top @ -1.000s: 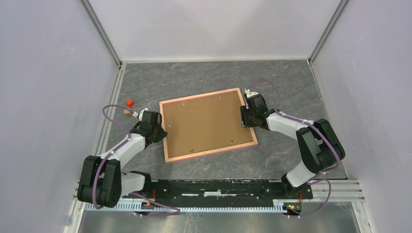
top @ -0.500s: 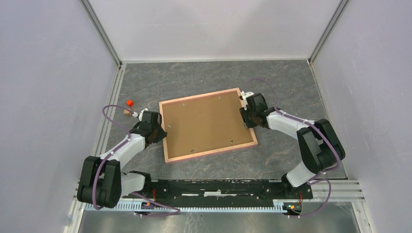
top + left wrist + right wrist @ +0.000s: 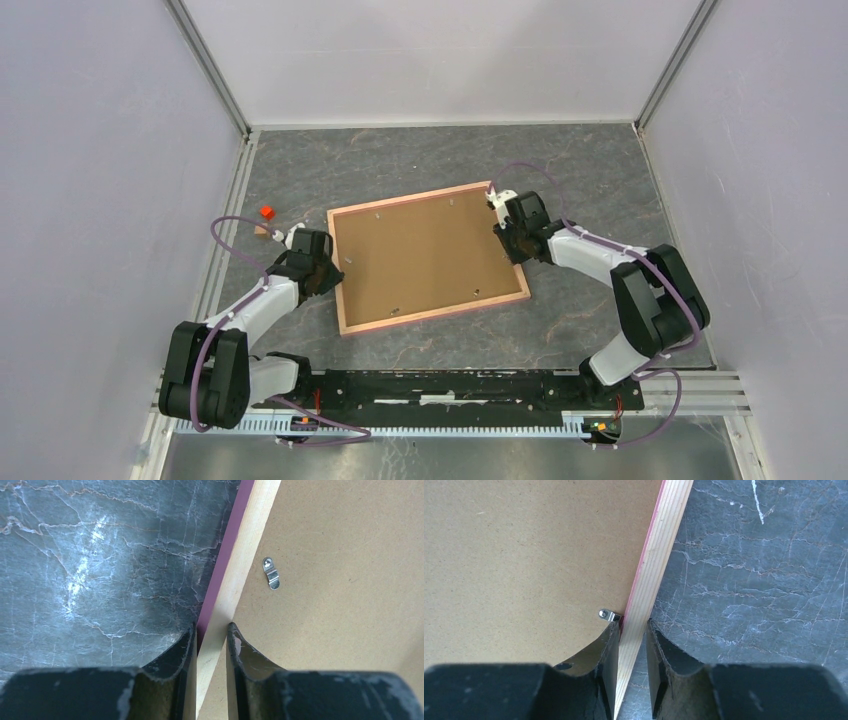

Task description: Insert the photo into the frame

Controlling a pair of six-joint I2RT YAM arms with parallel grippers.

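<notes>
Salmon-pink frame (image 3: pixel 435 311) face-down on table (image 3: pixel 400 160), brown backing board (image 3: pixel 425 255) inside. Left gripper (image 3: pixel 212 630) clamped on left rail, right gripper (image 3: pixel 632 625) on right rail. Metal clips (image 3: pixel 271 573) sharp only in wrist views; red block (image 3: pixel 266 212) only overhead.

1. Top view: bright, even, diffuse light, with faint, soft shadows and sharp focus throughout.
2. Left wrist view: white glare on the table (image 3: pixel 80 575) at 10 o'clock, and a dark shadow along the frame (image 3: pixel 240 575) near centre.
3. Wrist views: the left fingers (image 3: pixel 172 672) and right fingers (image 3: pixel 674 672) at 6 o'clock are dark and soft-focused.
</notes>
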